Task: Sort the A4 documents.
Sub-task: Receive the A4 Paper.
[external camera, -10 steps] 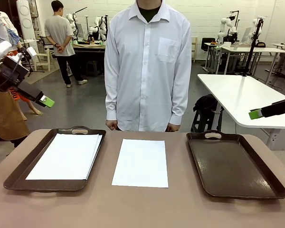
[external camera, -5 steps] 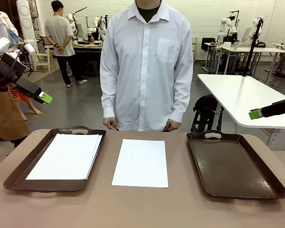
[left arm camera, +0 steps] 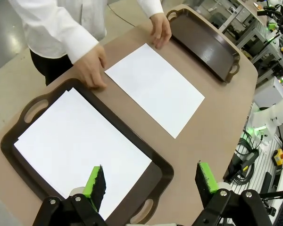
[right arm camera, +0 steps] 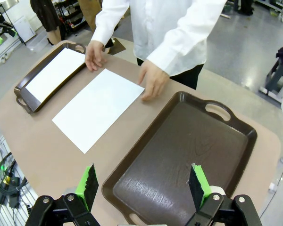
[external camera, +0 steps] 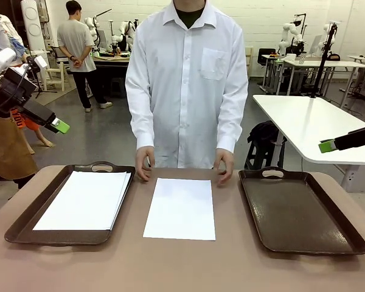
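Documents: we note one loose sheet [external camera: 180, 208] flat on the table [external camera: 182, 267] between the trays, and a stack [external camera: 82, 199] in the left tray [external camera: 24, 226]. Right tray [external camera: 301, 210] bare. We judge the paper light, limp and slippery; best slid to an edge and pinched there. Left gripper [left arm camera: 151, 181] and right gripper [right arm camera: 142, 182] hover high, jaws wide apart, holding nothing. The person's hands [external camera: 143, 163] rest beside the sheet's far corners.

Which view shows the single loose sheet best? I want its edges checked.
The left wrist view: the loose sheet lies whole on the table between the person's hands, all corners plain. The front view foreshortens it; the right wrist view shows it whole, at a slant.
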